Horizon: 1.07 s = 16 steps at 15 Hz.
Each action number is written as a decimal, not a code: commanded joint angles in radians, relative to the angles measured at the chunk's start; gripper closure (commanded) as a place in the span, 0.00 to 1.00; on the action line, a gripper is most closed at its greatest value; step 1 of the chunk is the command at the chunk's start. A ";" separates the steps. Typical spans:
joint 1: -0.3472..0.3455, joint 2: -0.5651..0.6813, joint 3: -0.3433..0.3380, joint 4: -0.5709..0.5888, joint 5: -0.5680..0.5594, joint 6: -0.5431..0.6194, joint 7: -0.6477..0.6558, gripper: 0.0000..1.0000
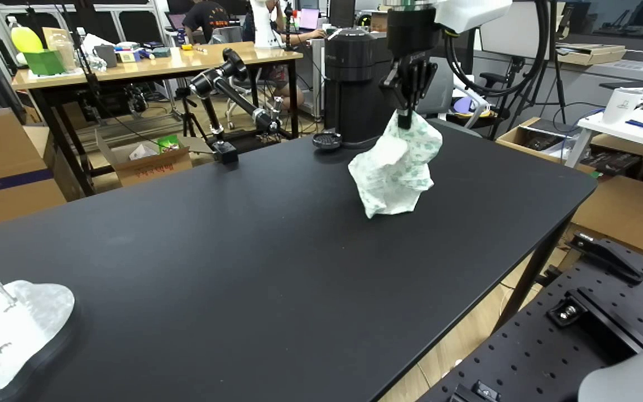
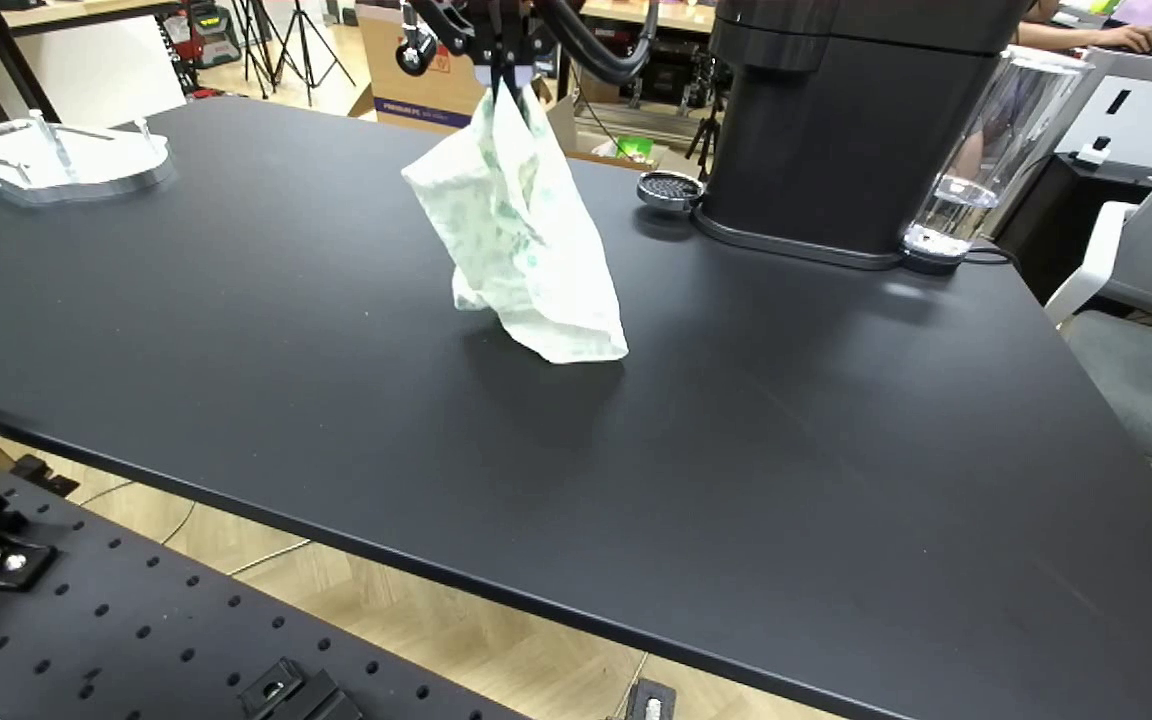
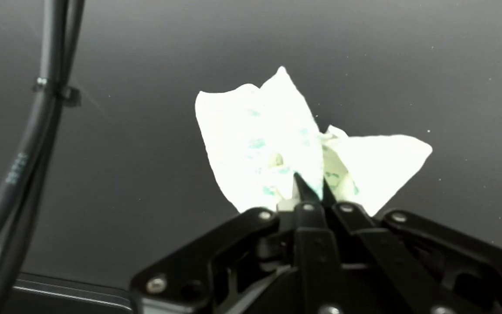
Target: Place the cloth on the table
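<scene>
The white cloth with a pale green print hangs crumpled over the black table [image 1: 232, 262]. It shows in both exterior views [image 1: 391, 173] [image 2: 536, 250] and in the wrist view [image 3: 251, 139]. My gripper [image 1: 405, 118] is above it, pointing down, with its fingers shut on the upper part of the cloth. The pinched fold also shows between the fingertips in the wrist view [image 3: 314, 189]. The cloth's lower edges spread out below the fingers, near the tabletop [image 2: 786, 480]. I cannot tell whether its lowest corner touches the table.
A tall black appliance [image 2: 836, 140] stands at the table edge behind the cloth, with a small round grated tray [image 2: 669, 190] and a clear water container [image 2: 966, 180]. A white plate with upright bolts [image 1: 25, 318] lies at the far end. A perforated black base [image 1: 522, 346] adjoins the table.
</scene>
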<state>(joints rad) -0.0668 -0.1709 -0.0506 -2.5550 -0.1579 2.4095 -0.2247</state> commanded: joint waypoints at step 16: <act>0.019 0.024 0.019 0.005 0.026 0.075 0.127 0.26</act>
<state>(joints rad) -0.0472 -0.1116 -0.0323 -2.5515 -0.1200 2.5507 -0.1395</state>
